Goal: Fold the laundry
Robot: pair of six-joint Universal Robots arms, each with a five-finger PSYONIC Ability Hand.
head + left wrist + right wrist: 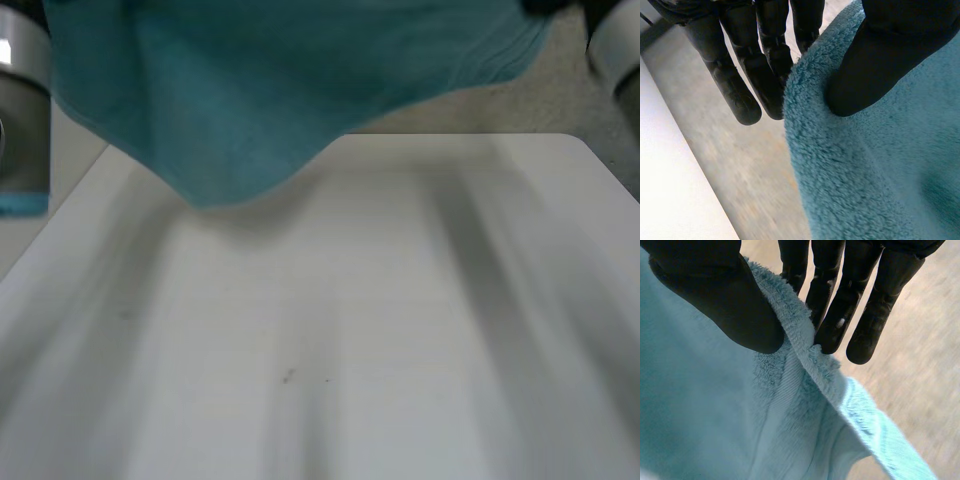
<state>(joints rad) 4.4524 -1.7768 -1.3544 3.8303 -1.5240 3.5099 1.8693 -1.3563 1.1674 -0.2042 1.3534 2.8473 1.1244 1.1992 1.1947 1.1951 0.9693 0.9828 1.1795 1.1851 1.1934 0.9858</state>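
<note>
A teal towel [280, 80] hangs in the air above the far part of the white table [350, 330], its lowest point dipping toward the table's far left. In the left wrist view my left hand [875, 65] pinches the towel's fluffy edge [850, 165] between thumb and straight fingers [740, 80]. My right hand [715, 295] pinches the towel's hemmed edge [805, 370] between its thumb and fingers [840, 315].
The left arm's grey joint [20, 110] with its light-blue cap stands at the table's left edge, and the right arm's joint [615, 50] is at the far right. Grey-brown concrete [520, 105] lies beyond the table's far edge.
</note>
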